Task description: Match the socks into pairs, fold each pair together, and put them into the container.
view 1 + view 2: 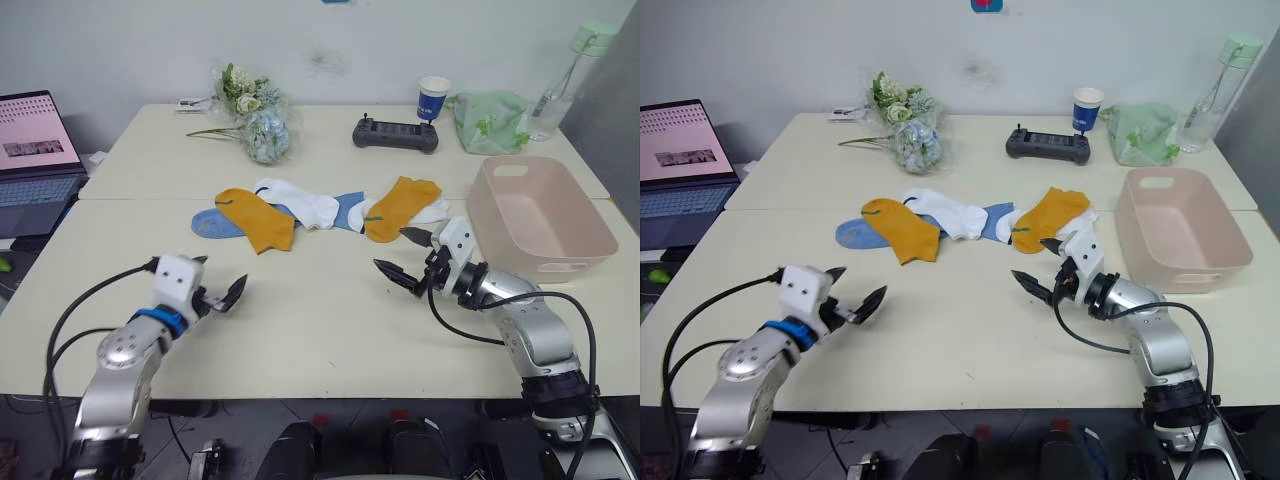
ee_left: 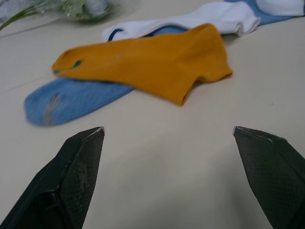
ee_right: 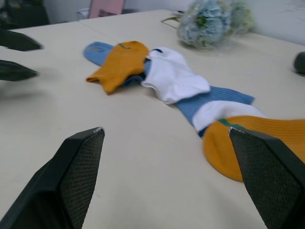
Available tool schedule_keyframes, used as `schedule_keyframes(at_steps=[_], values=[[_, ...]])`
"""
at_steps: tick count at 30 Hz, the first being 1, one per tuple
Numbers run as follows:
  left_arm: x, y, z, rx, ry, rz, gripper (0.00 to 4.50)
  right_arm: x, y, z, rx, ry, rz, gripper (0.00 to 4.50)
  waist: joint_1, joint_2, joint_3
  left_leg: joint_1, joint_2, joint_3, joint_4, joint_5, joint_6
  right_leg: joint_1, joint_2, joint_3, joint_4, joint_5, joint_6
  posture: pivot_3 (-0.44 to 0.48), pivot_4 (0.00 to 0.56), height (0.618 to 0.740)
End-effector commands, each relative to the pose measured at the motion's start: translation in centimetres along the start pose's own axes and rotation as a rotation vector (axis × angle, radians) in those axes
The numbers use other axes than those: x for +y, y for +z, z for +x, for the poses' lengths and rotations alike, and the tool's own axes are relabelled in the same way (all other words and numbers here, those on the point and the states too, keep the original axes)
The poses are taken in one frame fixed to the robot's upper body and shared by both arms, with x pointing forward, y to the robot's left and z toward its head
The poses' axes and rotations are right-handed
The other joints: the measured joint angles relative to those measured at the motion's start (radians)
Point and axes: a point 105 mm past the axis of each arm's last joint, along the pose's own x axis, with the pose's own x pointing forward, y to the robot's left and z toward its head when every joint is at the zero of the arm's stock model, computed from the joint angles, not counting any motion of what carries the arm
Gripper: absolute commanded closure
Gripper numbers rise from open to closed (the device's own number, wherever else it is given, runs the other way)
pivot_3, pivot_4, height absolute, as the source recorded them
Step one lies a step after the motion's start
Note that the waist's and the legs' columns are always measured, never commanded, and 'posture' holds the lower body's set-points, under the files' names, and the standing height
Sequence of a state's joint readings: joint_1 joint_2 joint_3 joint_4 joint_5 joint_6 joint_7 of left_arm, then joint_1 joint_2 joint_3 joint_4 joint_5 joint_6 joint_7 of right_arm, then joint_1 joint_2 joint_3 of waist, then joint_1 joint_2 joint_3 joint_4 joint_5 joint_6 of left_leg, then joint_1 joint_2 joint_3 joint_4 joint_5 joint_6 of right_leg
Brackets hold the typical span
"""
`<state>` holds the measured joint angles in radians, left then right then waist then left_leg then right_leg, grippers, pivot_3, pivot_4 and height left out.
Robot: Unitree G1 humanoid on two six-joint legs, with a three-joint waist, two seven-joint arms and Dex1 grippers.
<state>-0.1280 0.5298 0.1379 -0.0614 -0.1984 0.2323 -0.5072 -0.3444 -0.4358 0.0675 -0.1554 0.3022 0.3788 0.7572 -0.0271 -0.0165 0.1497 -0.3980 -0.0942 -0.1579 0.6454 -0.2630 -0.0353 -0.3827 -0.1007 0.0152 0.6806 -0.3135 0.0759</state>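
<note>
Both grippers, left point(image 1: 215, 296) and right point(image 1: 407, 256), were open and empty, the right one nearer a yellow sock point(image 1: 398, 206) lying just ahead of it.

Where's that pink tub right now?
The pink tub sits empty at the table's right edge, beyond the right gripper and right of the socks.

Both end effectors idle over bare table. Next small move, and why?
Probably reach the right end effector forward to the nearer yellow sock. It is open, holds nothing, and that sock lies just ahead, on top of the pile. The left end effector is open too, facing the other yellow sock, its likely match. The pink container is empty, so no pair is folded yet.
</note>
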Motion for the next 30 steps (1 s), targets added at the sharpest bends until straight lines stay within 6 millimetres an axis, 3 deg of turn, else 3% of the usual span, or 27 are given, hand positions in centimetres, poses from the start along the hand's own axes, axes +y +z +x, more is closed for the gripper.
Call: schedule_keyframes(at_steps=[1,10,14,20,25,30], values=[[0.0,0.9,3.0,0.0,0.015,0.028,0.0,1.3,1.8,0.0,-0.026,0.101,-0.011,0.03,0.0,0.0,0.0,0.0,0.0,0.0,0.0,0.0,0.0,0.0,0.0,0.0,0.0,0.0,0.0,0.0,0.15,0.74],[-2.7,-0.5,8.0,0.078,-0.087,-0.01,0.0,0.6,1.2,-0.5,0.003,0.058,-0.053,0.03,-0.009,-0.001,0.0,-0.001,0.0,0.0,0.0,0.0,0.0,-0.002,0.0,-0.001,0.001,0.0,0.0,0.0,0.15,0.74],[-2.7,-0.9,8.5,0.095,-0.077,-0.01,0.87,0.2,1.2,-0.9,0.005,0.02,-0.069,0.0,-0.004,-0.001,0.0,0.0,-0.001,0.0,0.001,0.0,0.0,-0.001,0.0,-0.001,0.001,0.0,0.0,0.0,0.15,0.74],[-2.5,-0.4,8.5,0.069,-0.068,-0.029,2.71,0.0,1.2,-1.4,0.01,-0.001,-0.075,0.0,-0.007,-0.001,0.0,0.0,0.0,0.0,0.001,0.0,0.0,-0.001,0.0,0.0,0.001,0.0,0.0,0.0,0.15,0.74],[-1.0,-0.1,8.4,0.058,-0.015,-0.04,4.36,0.1,1.1,-1.5,0.017,-0.003,-0.079,0.0,-0.008,-0.001,0.0,0.0,0.0,0.0,0.001,0.0,0.0,-0.001,0.0,0.0,0.002,0.0,0.0,0.0,0.15,0.74],[-0.9,0.9,6.3,0.01,-0.052,-0.035,4.48,-0.5,1.2,-1.7,0.015,-0.034,-0.084,0.0,-0.013,-0.001,0.0,-0.001,0.0,0.0,0.001,0.0,0.0,-0.002,0.0,0.0,0.001,0.0,0.0,0.0,0.15,0.74]])
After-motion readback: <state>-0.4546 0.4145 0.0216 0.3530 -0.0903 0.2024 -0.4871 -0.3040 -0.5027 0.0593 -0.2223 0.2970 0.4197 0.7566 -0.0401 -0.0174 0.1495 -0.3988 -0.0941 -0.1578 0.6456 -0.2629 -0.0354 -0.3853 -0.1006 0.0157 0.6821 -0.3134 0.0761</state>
